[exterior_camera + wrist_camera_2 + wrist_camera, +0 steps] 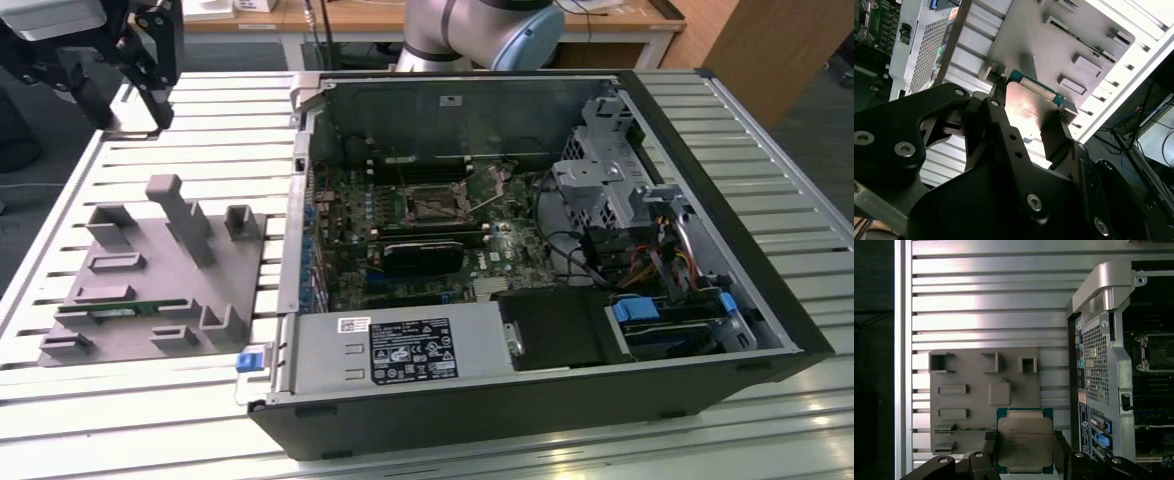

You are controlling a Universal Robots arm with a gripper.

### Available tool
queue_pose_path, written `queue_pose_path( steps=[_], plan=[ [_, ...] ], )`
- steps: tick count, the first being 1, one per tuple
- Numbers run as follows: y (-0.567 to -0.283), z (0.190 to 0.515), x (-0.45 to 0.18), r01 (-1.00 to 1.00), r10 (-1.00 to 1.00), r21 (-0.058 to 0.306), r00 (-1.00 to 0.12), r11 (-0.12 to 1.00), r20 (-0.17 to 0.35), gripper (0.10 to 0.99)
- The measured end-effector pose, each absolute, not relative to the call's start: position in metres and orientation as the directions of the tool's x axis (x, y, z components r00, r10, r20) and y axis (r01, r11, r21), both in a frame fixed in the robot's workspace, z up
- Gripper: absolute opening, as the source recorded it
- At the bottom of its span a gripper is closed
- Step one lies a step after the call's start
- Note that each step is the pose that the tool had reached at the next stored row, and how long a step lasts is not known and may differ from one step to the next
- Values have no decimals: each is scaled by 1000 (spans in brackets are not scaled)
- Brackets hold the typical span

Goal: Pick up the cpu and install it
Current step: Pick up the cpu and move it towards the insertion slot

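Cpu [1022, 442] is clamped in the gripper [1024, 452], its shiny silver-grey lid facing the camera in the first wrist view and a thin green border showing around the lid. The two dark fingers [990, 445] press on opposite edges of the chip, closed only as far as its width allows. In the second wrist view the cpu [1029, 112] appears from a slanted angle, light glaring off its metal top, with the gripper [1031, 105] pinching it on both sides.

Beyond the chip lies the grey tray [974, 400], whose raised blocks and shallow recesses are seen in both wrist views; the cpu hangs clear of it and touches none of them. A long thin green memory stick [120, 310] lies in a slot of the tray [134, 290]. The tray rests on the slatted metal table [200, 110].

In the exterior view the gripper [127, 105] hangs high above the table, past the tray's far end and towards the exterior view's left of the open computer case [534, 410]. Inside the case lies the motherboard [400, 240], and on it the dark square metal-framed socket [430, 203], well apart from the held chip. Behind the case stands the arm's base [481, 30].
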State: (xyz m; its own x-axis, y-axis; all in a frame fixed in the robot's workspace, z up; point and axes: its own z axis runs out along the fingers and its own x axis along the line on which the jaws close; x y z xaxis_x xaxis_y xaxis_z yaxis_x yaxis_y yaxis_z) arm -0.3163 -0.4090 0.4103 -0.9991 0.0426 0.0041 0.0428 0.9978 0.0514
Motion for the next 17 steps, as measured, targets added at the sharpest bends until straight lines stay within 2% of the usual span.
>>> queue_pose_path(
  steps=[17],
  plan=[
    [-409,410,-299,43,43,51,-999,998,4,529]
  ],
)
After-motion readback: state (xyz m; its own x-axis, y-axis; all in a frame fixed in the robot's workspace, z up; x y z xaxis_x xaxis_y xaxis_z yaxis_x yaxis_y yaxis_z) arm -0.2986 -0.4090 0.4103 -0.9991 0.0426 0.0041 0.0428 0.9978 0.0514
